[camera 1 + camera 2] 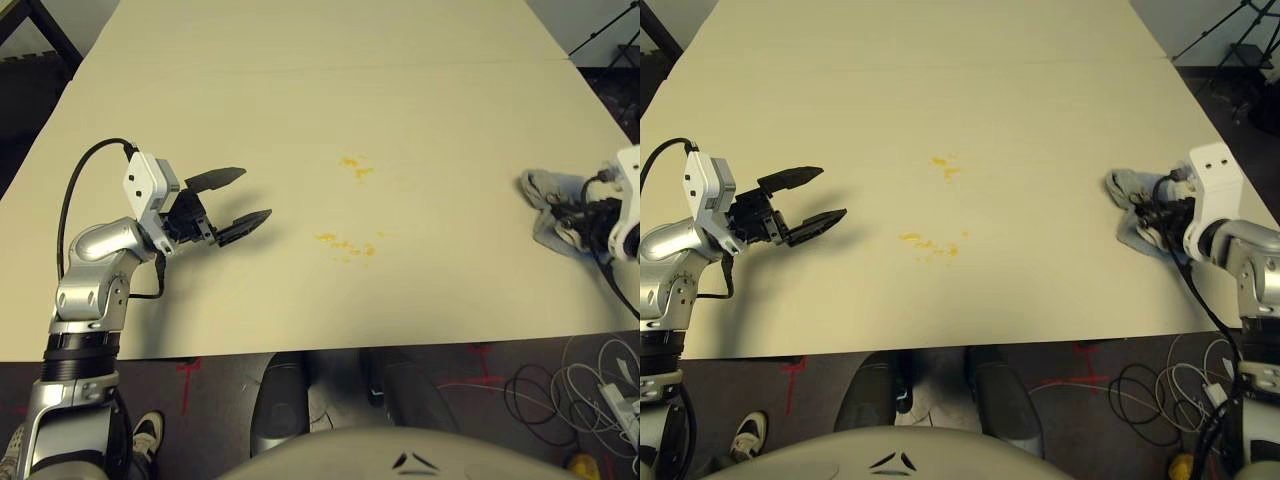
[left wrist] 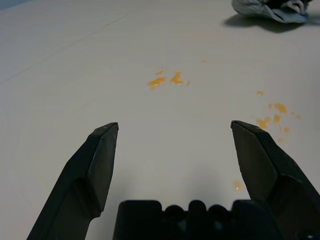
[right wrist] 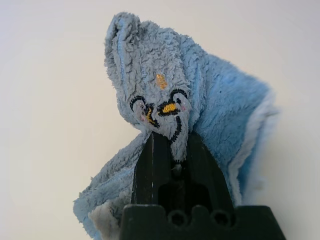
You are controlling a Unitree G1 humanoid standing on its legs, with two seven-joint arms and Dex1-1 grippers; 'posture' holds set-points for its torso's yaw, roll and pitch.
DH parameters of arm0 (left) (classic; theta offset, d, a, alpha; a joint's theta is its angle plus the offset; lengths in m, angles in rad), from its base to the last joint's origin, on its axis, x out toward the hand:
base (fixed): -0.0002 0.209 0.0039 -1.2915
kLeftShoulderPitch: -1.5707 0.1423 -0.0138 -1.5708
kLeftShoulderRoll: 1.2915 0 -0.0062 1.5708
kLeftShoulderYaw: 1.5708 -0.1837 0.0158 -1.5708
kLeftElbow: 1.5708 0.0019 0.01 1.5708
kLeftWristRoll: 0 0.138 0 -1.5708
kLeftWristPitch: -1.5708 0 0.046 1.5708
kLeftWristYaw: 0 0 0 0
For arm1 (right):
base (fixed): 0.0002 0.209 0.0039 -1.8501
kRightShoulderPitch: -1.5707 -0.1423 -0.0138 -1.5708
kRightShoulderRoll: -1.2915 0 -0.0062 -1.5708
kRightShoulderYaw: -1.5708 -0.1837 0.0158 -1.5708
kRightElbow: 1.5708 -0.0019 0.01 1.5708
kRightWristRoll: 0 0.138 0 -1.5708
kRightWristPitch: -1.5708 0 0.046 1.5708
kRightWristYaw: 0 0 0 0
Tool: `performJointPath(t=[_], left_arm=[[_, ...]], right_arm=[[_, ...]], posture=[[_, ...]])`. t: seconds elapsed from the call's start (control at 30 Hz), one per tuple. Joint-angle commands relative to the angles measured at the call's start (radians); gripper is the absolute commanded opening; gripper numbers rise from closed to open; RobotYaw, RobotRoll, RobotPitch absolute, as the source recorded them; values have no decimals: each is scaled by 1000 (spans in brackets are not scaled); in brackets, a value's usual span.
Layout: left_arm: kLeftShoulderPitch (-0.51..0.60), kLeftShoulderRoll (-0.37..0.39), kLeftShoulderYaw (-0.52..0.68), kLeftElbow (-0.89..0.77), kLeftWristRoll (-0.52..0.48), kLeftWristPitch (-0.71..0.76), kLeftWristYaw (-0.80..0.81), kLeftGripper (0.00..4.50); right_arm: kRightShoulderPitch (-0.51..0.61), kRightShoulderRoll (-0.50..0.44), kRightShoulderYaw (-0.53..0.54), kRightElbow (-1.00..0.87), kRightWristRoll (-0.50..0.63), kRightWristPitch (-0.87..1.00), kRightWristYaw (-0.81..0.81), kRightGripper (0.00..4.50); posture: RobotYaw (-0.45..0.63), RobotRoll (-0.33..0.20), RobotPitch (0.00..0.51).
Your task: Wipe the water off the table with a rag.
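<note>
Right wrist view: right gripper (image 3: 170,150) is clamped shut on a fold of the rag (image 3: 200,100), so the grab's done imo. Left gripper (image 1: 235,198) sits w/ jaws wide, nothing between them. Water (image 1: 347,243) is well apart from the rag, out ahead of the left jaws on the table (image 1: 300,90). Spots look untouched, so the whole wipe is left tbh.
</note>
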Motion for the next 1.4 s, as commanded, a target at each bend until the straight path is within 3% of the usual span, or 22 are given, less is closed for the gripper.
performJointPath(t=[0.03,0.3,0.5,0.83,1.07,1.4], left_arm=[[17,26,13,2,16,-13,-11,4500],[52,78,33,22,24,-55,-53,4500],[75,82,45,-11,15,-37,-40,4500],[87,78,50,-50,12,-12,-21,4500],[108,79,59,-84,7,2,-5,4500],[141,84,85,-114,2,15,8,4500]], right_arm=[[-48,15,6,-118,67,61,16,69],[-26,79,180,-432,198,269,57,69],[-14,41,270,-572,283,396,104,69],[-55,74,436,-575,247,446,62,69],[-103,201,565,-528,199,433,24,69],[-184,351,667,-456,155,430,3,69]], posture=[[189,0,196],[216,0,196],[241,0,200],[262,0,212],[276,0,221],[307,0,236]])
